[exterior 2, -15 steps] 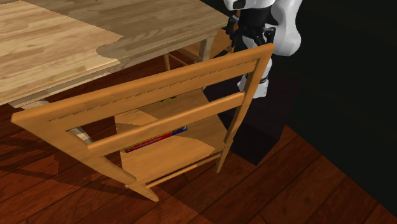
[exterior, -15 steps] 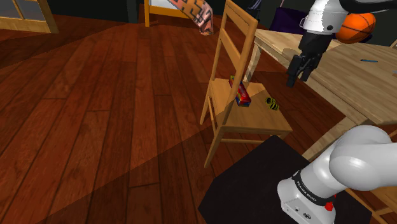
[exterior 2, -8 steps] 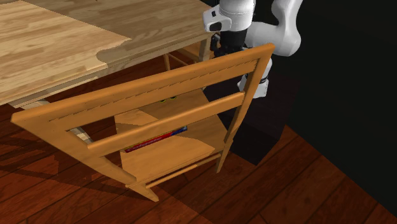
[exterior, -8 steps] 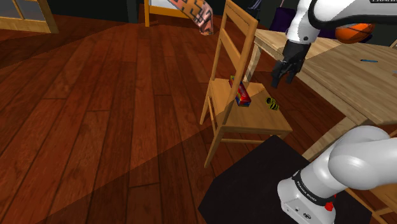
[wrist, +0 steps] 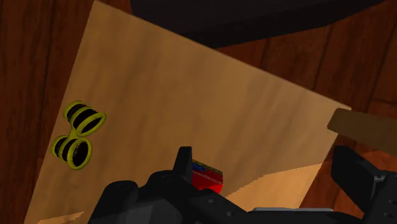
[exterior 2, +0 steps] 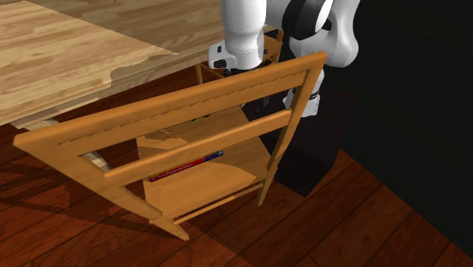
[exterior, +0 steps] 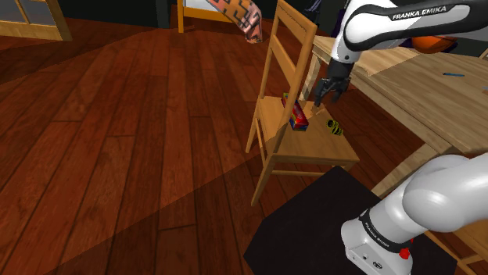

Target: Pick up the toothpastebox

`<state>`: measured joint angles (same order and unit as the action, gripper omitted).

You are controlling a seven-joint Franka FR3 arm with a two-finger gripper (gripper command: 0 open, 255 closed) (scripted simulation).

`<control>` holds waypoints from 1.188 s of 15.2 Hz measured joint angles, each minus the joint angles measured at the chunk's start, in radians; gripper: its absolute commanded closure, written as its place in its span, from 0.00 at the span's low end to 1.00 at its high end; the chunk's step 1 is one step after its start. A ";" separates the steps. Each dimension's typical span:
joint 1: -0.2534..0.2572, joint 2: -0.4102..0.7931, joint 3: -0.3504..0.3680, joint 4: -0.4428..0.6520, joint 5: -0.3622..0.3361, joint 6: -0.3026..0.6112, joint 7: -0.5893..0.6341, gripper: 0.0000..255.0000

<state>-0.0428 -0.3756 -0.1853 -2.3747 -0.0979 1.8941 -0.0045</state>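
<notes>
Toothpaste box (exterior: 298, 119), red and blue, lies flat on the wooden chair seat (exterior: 313, 144), right of centre in the shoulder view. Its long axis runs steeply from upper left to lower right. The gripper (exterior: 324, 95) hangs just up and right of it, fingers apart around nothing. Yellow-and-black binoculars (exterior: 334, 127) lie nearby.

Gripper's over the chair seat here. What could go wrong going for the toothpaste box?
The red and blue box lies beside one finger of the open gripper, not between the two; a straight descent may land on it or push it away. The chair's backrest stands close and might be clipped. The yellow-and-black striped object shares the seat and could be knocked.
</notes>
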 measured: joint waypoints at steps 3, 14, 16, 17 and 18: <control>-0.005 0.100 -0.023 0.038 0.014 0.077 -0.012 0.00; -0.049 0.512 -0.091 0.294 0.142 0.270 -0.111 0.00; -0.062 0.582 -0.092 0.342 0.172 0.298 -0.126 0.00; -0.071 0.623 -0.093 0.376 0.189 0.308 -0.137 0.00; -0.083 0.663 -0.093 0.411 0.206 0.314 -0.148 0.00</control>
<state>-0.1253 0.2874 -0.2781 -1.9635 0.1080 2.2078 -0.1529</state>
